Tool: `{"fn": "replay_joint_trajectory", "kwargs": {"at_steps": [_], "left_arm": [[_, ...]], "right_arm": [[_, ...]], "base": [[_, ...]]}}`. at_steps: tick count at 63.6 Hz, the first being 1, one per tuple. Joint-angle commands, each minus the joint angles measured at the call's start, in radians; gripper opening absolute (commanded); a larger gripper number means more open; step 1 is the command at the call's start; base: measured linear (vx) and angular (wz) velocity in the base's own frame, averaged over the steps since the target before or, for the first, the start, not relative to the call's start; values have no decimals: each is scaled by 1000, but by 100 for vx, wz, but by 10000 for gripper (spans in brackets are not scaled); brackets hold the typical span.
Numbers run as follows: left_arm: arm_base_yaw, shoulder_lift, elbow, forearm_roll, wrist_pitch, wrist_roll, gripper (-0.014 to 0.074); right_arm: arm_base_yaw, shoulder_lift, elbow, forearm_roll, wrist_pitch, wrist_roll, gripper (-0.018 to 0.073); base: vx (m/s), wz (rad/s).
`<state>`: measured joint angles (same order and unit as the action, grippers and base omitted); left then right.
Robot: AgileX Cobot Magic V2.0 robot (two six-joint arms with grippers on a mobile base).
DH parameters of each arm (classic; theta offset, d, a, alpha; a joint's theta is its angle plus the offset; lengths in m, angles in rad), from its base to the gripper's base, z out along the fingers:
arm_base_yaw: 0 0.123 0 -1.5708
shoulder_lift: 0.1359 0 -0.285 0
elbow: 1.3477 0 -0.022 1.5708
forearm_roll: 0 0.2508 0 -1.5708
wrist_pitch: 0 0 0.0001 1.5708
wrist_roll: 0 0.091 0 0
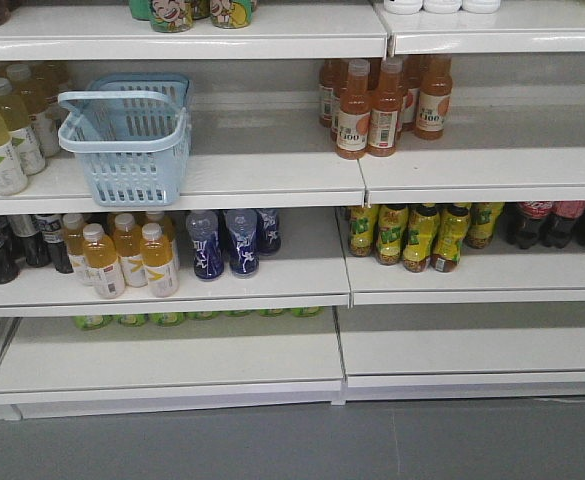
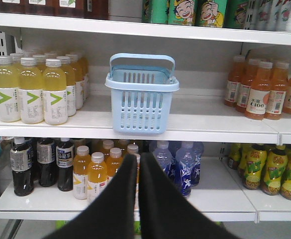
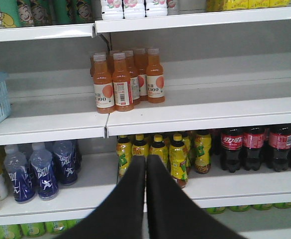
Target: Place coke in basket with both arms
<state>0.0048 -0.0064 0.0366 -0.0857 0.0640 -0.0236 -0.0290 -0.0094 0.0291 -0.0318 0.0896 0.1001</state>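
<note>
left gripper (image 2: pixel 138 159): tapered black fingers pressed together, nothing held. right gripper (image 3: pixel 145 160): same, tips touching, nothing between them. coke (image 3: pixel 255 145): dark plastic bottles with red wrap labels, in a row at the right end of the lower shelf (image 3: pixel 244 186), just beside the yellow-labelled bottles (image 3: pixel 177 157). basket (image 2: pixel 141 112): pale blue slotted plastic, handle upright, at the front edge of the middle shelf (image 2: pixel 210 132), left section.

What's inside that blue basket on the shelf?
Nothing shows inside the basket, only its slotted back wall. Its front wall hides the floor, so the very bottom stays unseen.
</note>
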Motion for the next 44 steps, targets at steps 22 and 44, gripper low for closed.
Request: {"fn": "replay_joint_trajectory", "kwargs": {"at_steps": [22, 44], "left_arm": [[1, 0, 4, 1, -73, 2, -6], [1, 0, 4, 1, -73, 2, -6]], "right_arm": [[-6, -18, 14, -3, -74, -2, -9], [-6, -18, 14, -3, -74, -2, -9]], "base": [[10, 1], [9, 2]]}}
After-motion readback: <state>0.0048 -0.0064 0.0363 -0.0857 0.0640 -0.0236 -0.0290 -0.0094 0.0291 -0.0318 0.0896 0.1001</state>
